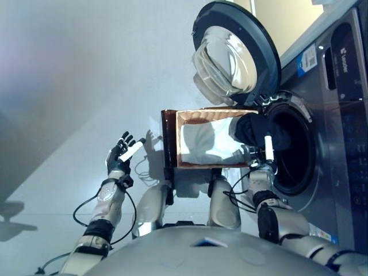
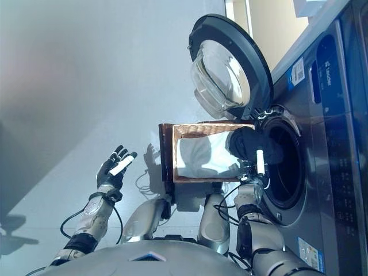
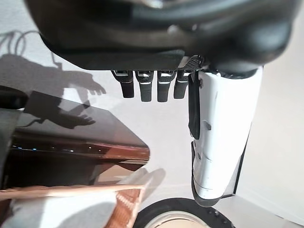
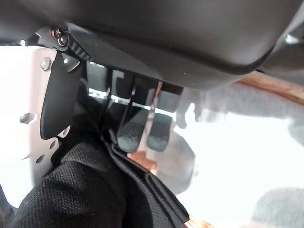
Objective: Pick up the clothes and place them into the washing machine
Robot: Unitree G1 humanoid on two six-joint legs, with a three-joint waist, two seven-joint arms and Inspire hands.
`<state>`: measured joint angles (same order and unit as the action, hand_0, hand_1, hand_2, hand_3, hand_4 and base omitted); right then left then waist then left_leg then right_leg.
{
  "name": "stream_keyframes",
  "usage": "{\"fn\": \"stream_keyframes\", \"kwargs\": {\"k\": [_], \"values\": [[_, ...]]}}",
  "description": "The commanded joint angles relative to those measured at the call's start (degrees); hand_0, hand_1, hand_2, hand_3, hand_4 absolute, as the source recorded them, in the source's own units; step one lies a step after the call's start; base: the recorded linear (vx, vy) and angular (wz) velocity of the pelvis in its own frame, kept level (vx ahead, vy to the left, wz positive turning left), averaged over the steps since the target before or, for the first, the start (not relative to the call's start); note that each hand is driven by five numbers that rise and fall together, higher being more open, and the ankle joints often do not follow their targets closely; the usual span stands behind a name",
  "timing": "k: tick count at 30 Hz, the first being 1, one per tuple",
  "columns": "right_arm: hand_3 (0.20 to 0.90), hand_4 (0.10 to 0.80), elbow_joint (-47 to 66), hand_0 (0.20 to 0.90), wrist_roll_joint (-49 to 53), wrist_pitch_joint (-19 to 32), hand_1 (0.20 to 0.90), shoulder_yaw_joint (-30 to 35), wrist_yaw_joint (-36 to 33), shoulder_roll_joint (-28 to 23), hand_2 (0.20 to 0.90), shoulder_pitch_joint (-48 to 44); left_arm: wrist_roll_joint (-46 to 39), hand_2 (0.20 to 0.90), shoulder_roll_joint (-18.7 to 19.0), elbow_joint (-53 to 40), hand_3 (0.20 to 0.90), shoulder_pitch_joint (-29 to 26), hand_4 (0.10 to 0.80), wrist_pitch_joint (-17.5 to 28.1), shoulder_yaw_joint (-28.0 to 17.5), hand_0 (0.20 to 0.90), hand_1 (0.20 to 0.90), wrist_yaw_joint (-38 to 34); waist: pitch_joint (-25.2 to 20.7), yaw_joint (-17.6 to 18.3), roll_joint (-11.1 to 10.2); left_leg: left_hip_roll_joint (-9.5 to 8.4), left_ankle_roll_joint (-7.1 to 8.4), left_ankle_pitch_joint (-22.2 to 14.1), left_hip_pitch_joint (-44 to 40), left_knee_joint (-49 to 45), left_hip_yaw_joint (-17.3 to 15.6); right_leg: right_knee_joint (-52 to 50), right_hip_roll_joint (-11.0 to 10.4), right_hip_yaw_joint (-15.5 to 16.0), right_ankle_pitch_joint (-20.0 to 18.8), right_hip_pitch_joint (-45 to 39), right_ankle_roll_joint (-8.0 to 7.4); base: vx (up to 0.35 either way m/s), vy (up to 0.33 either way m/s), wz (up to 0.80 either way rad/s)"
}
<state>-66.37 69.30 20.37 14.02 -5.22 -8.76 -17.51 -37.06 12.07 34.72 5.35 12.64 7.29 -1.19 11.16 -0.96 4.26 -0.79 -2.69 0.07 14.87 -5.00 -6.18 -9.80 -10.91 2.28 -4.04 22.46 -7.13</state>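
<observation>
The right hand (image 1: 261, 156) grips a black garment (image 1: 256, 131) at the washing machine (image 1: 322, 132) drum's 9 o'clock rim, beside the white-lined basket (image 1: 204, 141). The left hand (image 1: 122, 152) hangs empty, fingers released.

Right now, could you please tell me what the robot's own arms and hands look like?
Both arms are silver-grey, jointed with black bands. The left hand and the right hand are dark, each with a white cover on the thumb.
</observation>
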Motion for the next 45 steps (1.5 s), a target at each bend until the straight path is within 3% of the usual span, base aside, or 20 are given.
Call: {"fn": "stream_keyframes", "kwargs": {"k": [1,13,15,22,29,35,42,43,45], "values": [[0.2,0.3,2.0,0.2,1.5,5.9,0.2,2.4,0.2,-4.1,0.2,-2.6,-1.5,0.9,1.0,-3.9,0.9,1.2,0.8,4.9,-0.2,0.9,0.9,0.6,-2.9,-0.7,1.0,1.26,4.09,1.4,3.1,0.8,2.3,-1.6,0.1,0.0,3.0,1.5,0.51,0.005,-0.01,-0.05],[0.2,0.3,0.2,0.2,9.7,12.0,0.2,12.4,-5.2,-11.0,0.2,-10.6,-2.8,0.9,1.7,-6.4,0.9,2.5,0.8,4.7,2.9,0.9,0.9,0.6,-3.1,-1.1,4.2,1.2,4.0,-0.2,6.7,-2.7,2.9,-4.5,0.2,-0.4,4.3,4.9,0.55,-0.004,-0.002,-0.01],[0.2,0.3,0.6,0.2,10.0,13.2,0.2,13.1,-6.1,-12.3,0.2,-12.0,-3.3,0.9,2.1,-7.4,0.9,2.2,0.8,4.9,3.2,0.9,0.9,0.4,-2.1,-0.9,4.4,1.09,3.72,-2.0,9.0,-6.9,3.2,-7.2,0.5,-1.0,5.7,6.4,0.91,-0.067,-0.018,0.02],[0.2,0.3,-0.1,0.2,7.9,13.2,0.2,12.4,-7.8,-14.7,0.2,-13.7,-2.9,0.9,3.3,-8.4,0.9,1.4,0.8,4.7,3.7,0.9,0.9,-0.3,0.4,-0.3,3.9,2.29,3.39,-9.2,16.4,-23.2,3.3,-20.9,1.3,-1.8,11.3,12.3,2.78,-0.048,-0.037,0.02],[0.2,0.3,0.7,0.2,7.6,13.3,0.2,11.8,-7.3,-13.3,0.2,-13.1,-2.9,0.9,3.5,-8.8,0.9,2.1,0.8,4.4,2.4,0.9,0.9,-0.4,0.2,-0.2,3.0,3.01,3.25,-12.1,20.2,-29.7,2.8,-26.4,1.3,-1.8,13.4,16.1,3.56,-0.009,-0.006,-0.05],[0.2,0.3,-0.4,0.2,9.2,14.0,0.2,13.0,-8.1,-13.5,0.2,-15.7,-3.5,0.9,4.9,-12.1,0.9,3.3,0.8,4.8,1.8,0.9,0.9,-0.2,-0.2,-1.1,3.5,2.56,3.16,-13.2,24.7,-33.2,2.8,-30.2,0.9,-2.3,14.6,20.5,4.14,-0.05,0.004,0.06],[0.2,0.3,-3.2,0.2,9.3,14.4,0.2,15.1,-11.0,-20.7,0.2,-20.1,-4.1,0.9,6.9,-16.6,0.9,4.9,0.8,4.9,1.3,0.9,0.9,0.1,-1.1,-2.2,4.3,2.23,2.71,-15.0,29.5,-38.5,2.7,-35.9,0.5,-3.1,16.6,25.8,4.81,-0.03,0.008,0.07],[0.2,0.3,-3.3,0.2,9.3,14.5,0.2,15.6,-11.6,-23.0,0.2,-20.8,-4.1,0.9,7.4,-17.8,0.9,5.1,0.8,4.9,1.2,0.9,0.9,0.2,-1.6,-2.4,4.3,2.1,2.84,-16.7,29.8,-40.1,3.2,-37.9,0.5,-3.4,18.5,26.1,4.67,-0.042,0.001,0.12],[0.2,0.3,-3.4,0.2,9.1,14.3,0.2,16.2,-12.0,-25.0,0.2,-20.9,-4.4,0.9,7.5,-18.3,0.9,5.2,0.8,4.7,1.3,0.9,0.9,0.4,-1.5,-2.3,4.3,2.18,2.62,-15.9,31.2,-41.2,3.0,-38.9,0.2,-3.1,18.0,27.4,5.0,-0.03,-0.004,0.1]]}}
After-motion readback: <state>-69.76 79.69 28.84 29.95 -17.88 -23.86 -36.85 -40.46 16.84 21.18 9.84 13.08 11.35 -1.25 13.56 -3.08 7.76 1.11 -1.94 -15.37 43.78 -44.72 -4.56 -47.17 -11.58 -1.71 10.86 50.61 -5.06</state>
